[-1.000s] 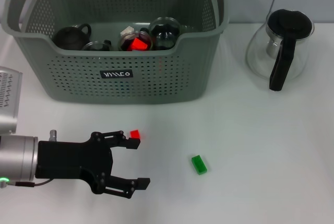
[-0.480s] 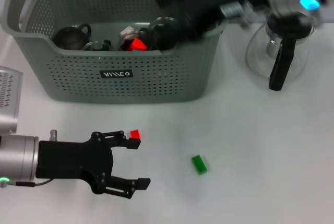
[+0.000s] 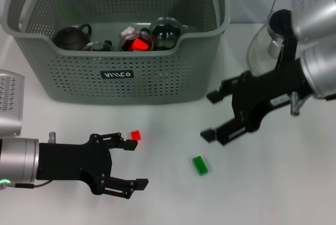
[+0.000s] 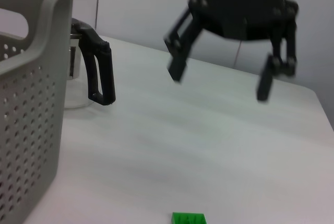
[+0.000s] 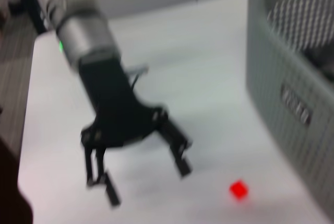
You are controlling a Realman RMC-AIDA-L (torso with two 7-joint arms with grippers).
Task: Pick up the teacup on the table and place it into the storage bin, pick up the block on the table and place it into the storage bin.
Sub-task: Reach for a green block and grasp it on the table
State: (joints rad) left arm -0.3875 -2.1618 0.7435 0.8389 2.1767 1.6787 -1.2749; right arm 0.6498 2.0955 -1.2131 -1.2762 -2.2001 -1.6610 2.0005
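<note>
The right end effector, matte black with angular, jointed fingers, hangs above the table with its fingers spread wide and nothing between them. It sits in front of the storage bin's right corner. Just below its lower fingertip, on the side away from the bin, lies a small green block, a glossy rectangular brick lying flat, also visible at the lower edge of the left wrist view.

The left end effector, the same black, blocky build on a silver cylindrical wrist, hovers low in front of the bin's left half, its fingers also wide apart and holding nothing. A tiny red block, cube-shaped and bright, rests on the table just beside its upper fingertip, between that end effector and the bin's front wall.

The storage bin is a large grey-green plastic basket with rounded corners, walls perforated in regular rows of small holes, orange handle tops and a small black label with white lettering on its front. Inside it sit a dark rounded teacup with a loop handle, clear glass cups and a red piece.

To the right of the bin stands a clear glass pot with a black lid and a curved black handle.
</note>
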